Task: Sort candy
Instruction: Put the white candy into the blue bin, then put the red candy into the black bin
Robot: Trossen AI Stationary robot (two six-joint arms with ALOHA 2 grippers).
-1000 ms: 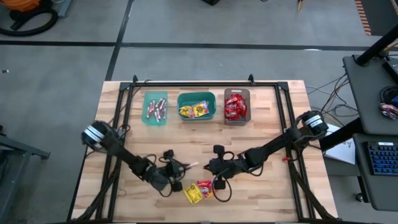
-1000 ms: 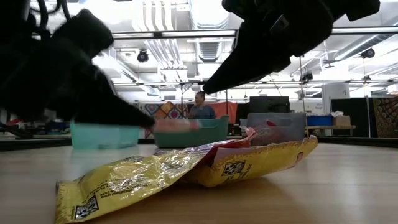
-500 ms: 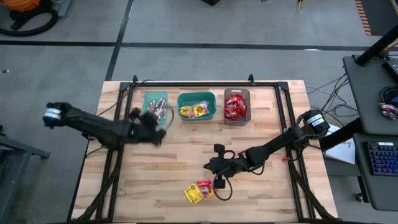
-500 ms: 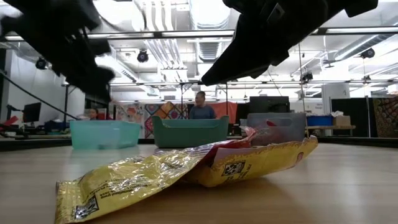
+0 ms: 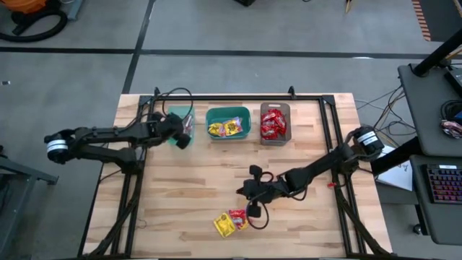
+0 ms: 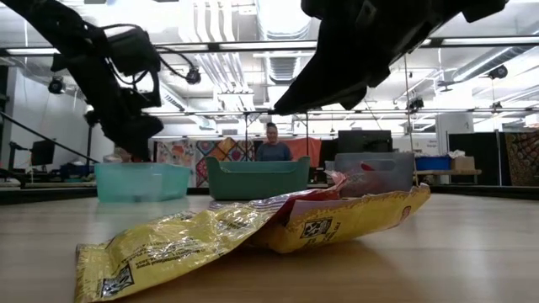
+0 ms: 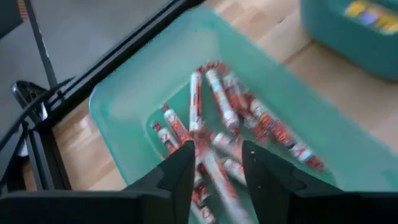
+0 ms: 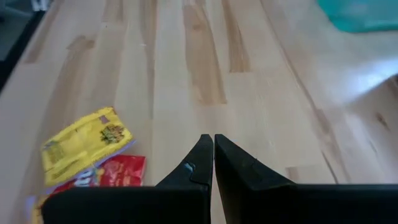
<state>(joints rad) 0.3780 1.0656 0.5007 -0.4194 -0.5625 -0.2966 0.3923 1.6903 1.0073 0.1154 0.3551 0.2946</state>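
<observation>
Hovering over the light teal bin, left gripper parted, its sticks blurred.

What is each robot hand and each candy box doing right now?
Left end effector: open, over the light teal bin.
Right end effector: shut, empty, above the table.
Light teal bin: holds stick candies.
Dark teal bin: holds yellow packets.
Grey bin: holds red packets.
Loose packets: lying on the table.

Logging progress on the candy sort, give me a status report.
Left gripper open over light teal bin of sticks. Right gripper shut, empty, mid-table. Yellow packet and red packet unsorted; nothing blocking.
</observation>
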